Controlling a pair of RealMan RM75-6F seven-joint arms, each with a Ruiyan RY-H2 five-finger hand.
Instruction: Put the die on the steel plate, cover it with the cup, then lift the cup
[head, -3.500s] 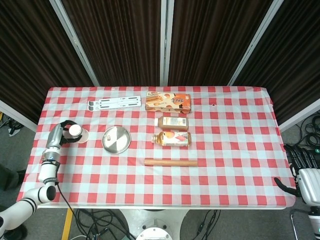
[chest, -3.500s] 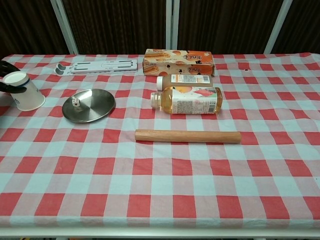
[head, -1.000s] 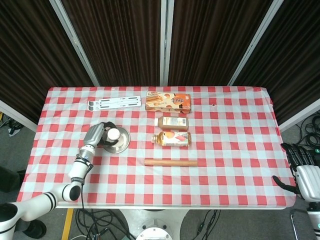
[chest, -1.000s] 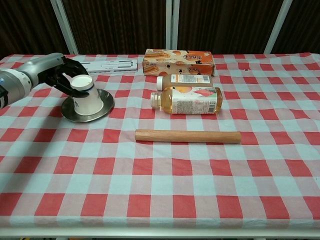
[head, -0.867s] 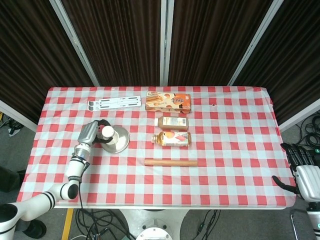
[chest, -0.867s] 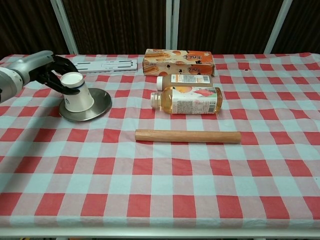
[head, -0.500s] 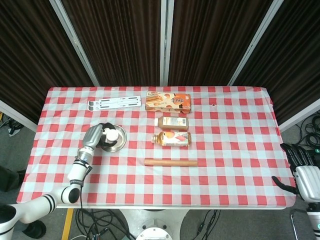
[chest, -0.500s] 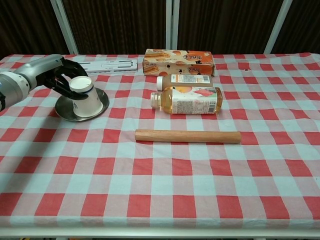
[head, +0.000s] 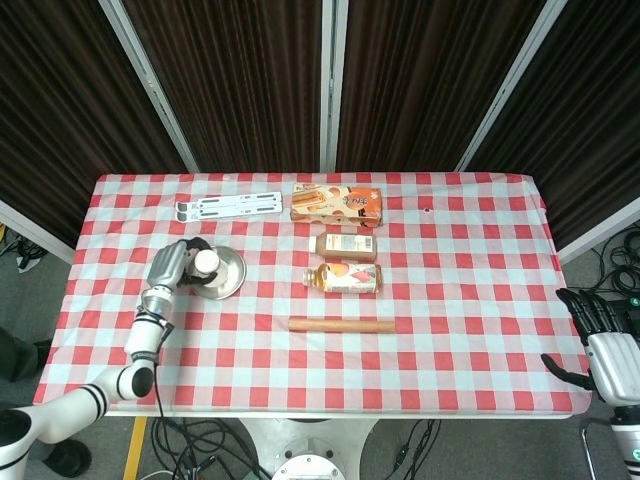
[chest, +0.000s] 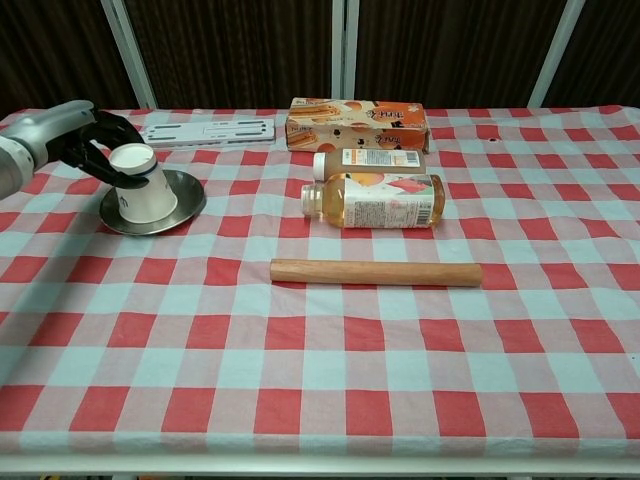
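left hand (chest: 85, 135) grips cup (chest: 138, 185) | cup inverted on steel plate (chest: 185, 195) | right hand (head: 600, 345) open

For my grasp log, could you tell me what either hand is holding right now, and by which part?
The left hand grips the upturned paper cup around its upper end, over the steel plate. The right hand holds nothing.

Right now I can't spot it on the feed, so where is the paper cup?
The paper cup stands upside down on the steel plate at the table's left, held by the left hand, just in front of the white stand.
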